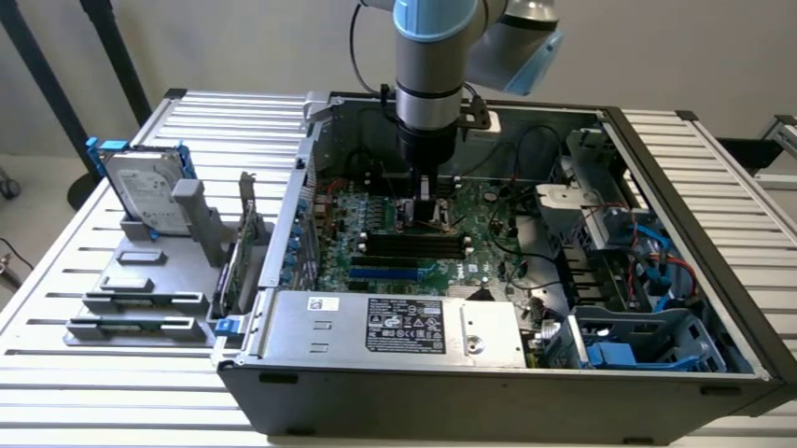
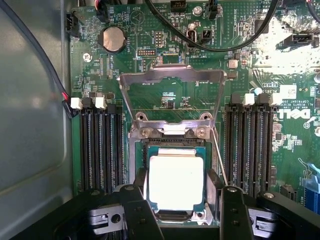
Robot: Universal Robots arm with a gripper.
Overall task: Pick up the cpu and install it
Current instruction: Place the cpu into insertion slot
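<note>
The cpu, a small square chip with a pale shiny top and a thin green rim, lies level in or just above the open socket on the green motherboard. The socket's metal retention frame stands flipped up beyond it. My gripper is shut on the cpu, with a dark finger tight against each of two opposite edges. In the exterior view the gripper reaches straight down into the open computer case, over the middle of the board.
Black memory slots flank the socket on both sides, and black cables cross the board beyond it. A silver power supply fills the case's near side. On the exterior view's left, a hard drive stands in a grey rack.
</note>
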